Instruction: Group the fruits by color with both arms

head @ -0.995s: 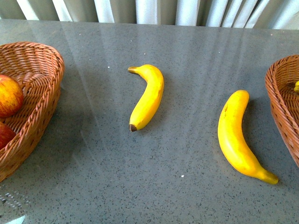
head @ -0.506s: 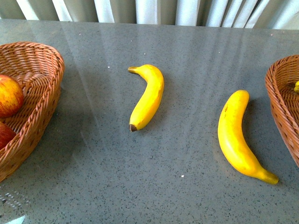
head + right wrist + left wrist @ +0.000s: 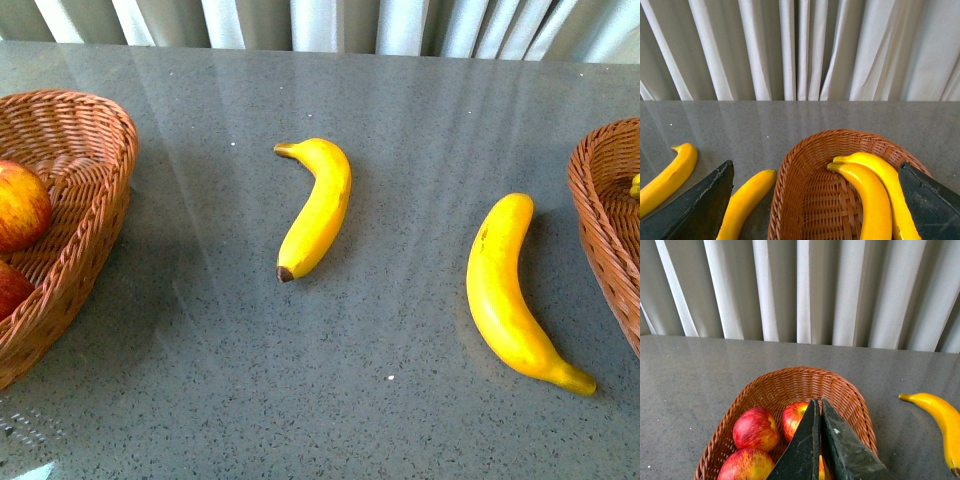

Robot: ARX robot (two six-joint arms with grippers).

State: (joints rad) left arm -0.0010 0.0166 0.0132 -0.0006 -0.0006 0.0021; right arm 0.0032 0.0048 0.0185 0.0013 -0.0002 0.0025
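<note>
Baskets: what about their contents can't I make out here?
- Front view: left basket runs off the edge, cutting both apples.
- Front view: right basket cut off too; only a yellow tip shows.
- Left wrist view: left gripper covers part of one apple.

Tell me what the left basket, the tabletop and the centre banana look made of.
Left basket: woven wicker or rattan, warm brown, matte; interlaced strands show.
Tabletop: grey speckled stone or composite, polished; it reflects the curtains.
Centre banana: glossy, yellow with brownish ends, possibly plastic, but uncertain.
</note>
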